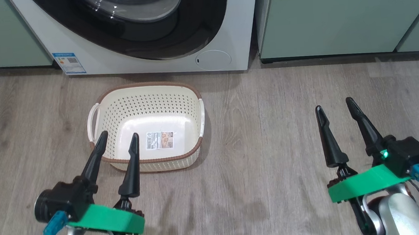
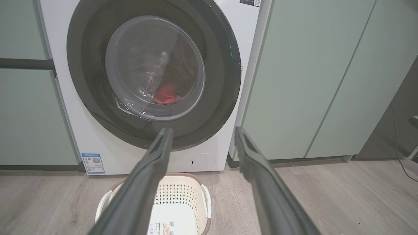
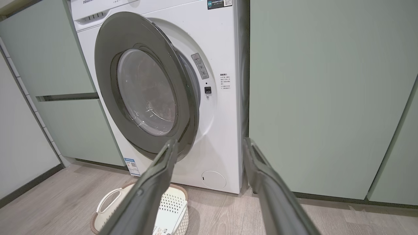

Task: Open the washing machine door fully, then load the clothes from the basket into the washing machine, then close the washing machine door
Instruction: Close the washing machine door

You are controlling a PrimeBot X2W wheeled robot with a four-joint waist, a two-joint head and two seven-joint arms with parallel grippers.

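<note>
I hold my left gripper and right gripper wide open. Bright red clothes show behind the round, black-rimmed glass door, near the cream plastic basket.

Empty basket, red clothes inside
The washing machine door stands slightly ajar; the cream basket sits on the floor before it.

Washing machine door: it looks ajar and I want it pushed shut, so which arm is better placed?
Probably left. The left tool, open, points over the empty basket straight at the door, which stands ajar. The right tool sits off to the side, before the green cabinet.
</note>
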